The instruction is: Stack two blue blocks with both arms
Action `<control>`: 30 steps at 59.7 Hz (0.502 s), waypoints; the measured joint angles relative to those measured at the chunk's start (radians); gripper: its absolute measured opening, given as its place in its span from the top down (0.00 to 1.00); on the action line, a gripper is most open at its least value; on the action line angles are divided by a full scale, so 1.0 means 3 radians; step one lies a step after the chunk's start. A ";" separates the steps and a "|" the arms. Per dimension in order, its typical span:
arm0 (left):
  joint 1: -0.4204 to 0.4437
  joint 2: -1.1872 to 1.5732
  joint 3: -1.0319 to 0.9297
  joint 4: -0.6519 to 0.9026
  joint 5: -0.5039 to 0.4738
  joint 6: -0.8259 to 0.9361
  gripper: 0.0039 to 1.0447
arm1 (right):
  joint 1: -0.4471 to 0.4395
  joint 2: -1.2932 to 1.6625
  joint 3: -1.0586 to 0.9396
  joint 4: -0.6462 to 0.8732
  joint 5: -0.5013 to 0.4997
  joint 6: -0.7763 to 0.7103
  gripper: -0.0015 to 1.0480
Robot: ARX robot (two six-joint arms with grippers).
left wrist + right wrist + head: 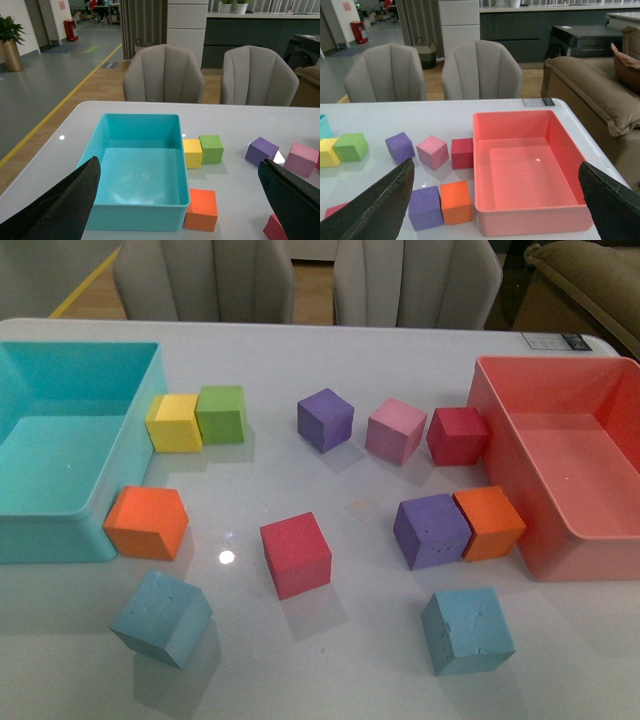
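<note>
Two light blue blocks lie apart near the table's front edge in the front view: one (162, 618) at the left, turned a little, and one (467, 630) at the right. Neither shows in the wrist views. No arm appears in the front view. My left gripper (180, 200) is open, its black fingers (60, 205) spread wide and held level, well back from the turquoise bin. My right gripper (500, 200) is open too, with its fingers (375, 205) spread and held level, well back from the pink bin. Nothing sits between either pair.
A turquoise bin (120, 420) stands at the left and a pink bin (500, 440) at the right. Between them are yellow (174, 422), green (221, 414), orange (147, 522), red (296, 554), purple (325, 419) and pink (396, 430) cubes, with more by the pink bin. Chairs stand behind the table.
</note>
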 joint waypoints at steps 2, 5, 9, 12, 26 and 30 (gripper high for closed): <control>0.0000 0.0000 0.0000 0.0000 0.0000 0.0000 0.08 | 0.0000 0.0000 0.0000 0.0000 0.0000 0.0000 0.09; 0.0000 0.0000 0.0000 0.0000 0.0000 0.0000 0.08 | 0.0000 0.0000 0.0000 0.0000 0.0000 0.0000 0.09; 0.0000 0.0000 0.0000 0.0000 -0.0001 0.0000 0.08 | 0.0000 0.0000 0.0000 0.0000 0.0000 0.0000 0.09; 0.0000 0.0000 0.0000 0.0000 -0.0001 0.0000 0.08 | 0.0000 0.0000 0.0000 0.0000 0.0000 0.0000 0.09; 0.0000 0.0000 0.0000 0.0000 0.0000 0.0000 0.08 | 0.0000 0.0000 0.0000 0.0000 0.0000 0.0000 0.09; 0.0000 0.0000 0.0000 0.0000 0.0000 0.0000 0.08 | 0.0000 0.0000 0.0000 0.0000 0.0000 0.0000 0.09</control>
